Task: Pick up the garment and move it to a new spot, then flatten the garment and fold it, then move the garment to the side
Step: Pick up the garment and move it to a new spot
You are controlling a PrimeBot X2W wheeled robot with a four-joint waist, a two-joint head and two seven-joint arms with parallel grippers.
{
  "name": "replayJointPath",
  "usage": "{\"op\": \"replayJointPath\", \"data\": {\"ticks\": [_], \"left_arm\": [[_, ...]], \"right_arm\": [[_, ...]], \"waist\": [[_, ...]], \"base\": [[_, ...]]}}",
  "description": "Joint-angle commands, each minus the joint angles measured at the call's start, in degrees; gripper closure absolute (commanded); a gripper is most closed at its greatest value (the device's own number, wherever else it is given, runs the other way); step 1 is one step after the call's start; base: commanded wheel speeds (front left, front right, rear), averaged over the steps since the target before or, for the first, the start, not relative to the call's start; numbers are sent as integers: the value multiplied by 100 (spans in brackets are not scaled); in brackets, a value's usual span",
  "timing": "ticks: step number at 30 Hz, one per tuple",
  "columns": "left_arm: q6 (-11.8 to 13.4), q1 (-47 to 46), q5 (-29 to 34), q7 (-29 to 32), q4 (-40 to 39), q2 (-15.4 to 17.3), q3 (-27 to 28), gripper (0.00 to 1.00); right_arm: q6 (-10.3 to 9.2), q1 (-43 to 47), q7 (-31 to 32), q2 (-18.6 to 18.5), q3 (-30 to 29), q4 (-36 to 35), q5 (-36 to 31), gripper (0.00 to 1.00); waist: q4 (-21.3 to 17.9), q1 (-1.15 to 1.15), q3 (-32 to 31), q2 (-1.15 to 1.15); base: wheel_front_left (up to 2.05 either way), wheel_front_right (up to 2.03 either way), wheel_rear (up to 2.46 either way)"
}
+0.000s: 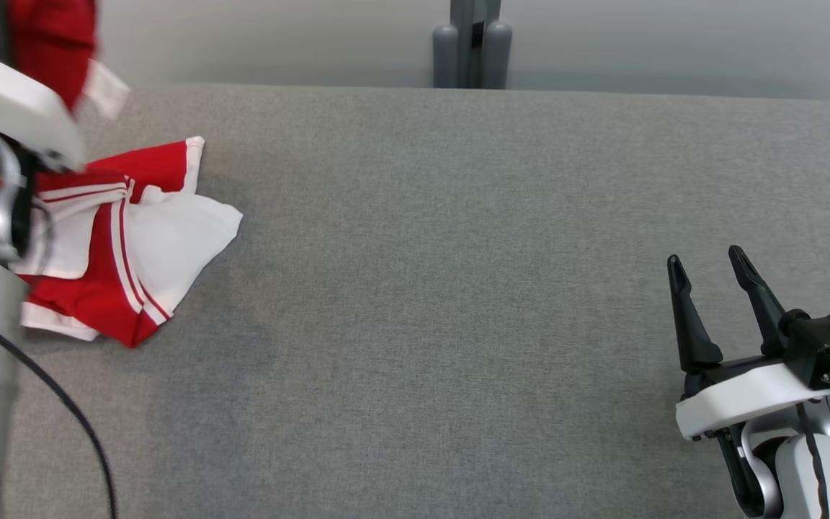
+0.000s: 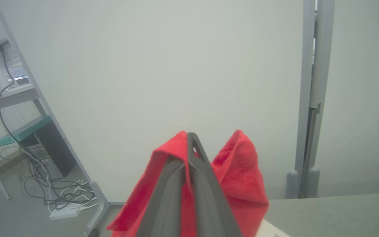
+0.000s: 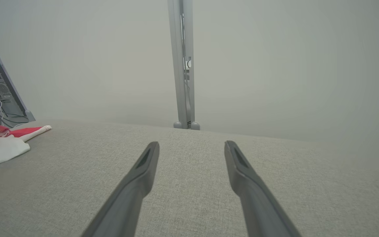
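Red-and-white cloth, the garment (image 1: 119,245), lies bunched at the far left of the grey fabric-covered table (image 1: 458,303). 1 red fold is drawn up off the heap toward the top left of the head view. That raised fold is pinched in the left gripper (image 2: 187,154), which is clamped tight, with red fabric draped over both sides of it. The garment's long line therefore runs from the pinch down to the crumpled part resting on the table, and much of it looks not yet airborne. The right gripper (image 1: 704,256) is spread wide and holds nothing, well apart at the table's lower right. Bare table lies to the garment's right, so I judge the left gripper, the nearer of the 2, is already high enough for carrying the garment rightward.
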Motion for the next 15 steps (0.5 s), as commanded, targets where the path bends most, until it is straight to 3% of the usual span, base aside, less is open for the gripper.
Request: {"op": "replayJointPath", "data": {"ticks": [1,9,15], "left_arm": [[-17,188,0,47,-158,-48,-60,100],[-178,1642,-31,673,-2099,-761,-1052,100],[-434,2203,-8,1025,-2707,-1257,-1977,100]], "right_arm": [[-2,55,-10,-23,-29,-29,20,0],[-2,227,103,-15,-133,-152,16,0],[-2,242,123,-16,-119,-230,95,0]], "waist": [[-85,0,-104,0],[-474,0,-227,0],[-933,0,-169,0]], "base": [[0,0,0],[0,0,0],[0,0,0]]}}
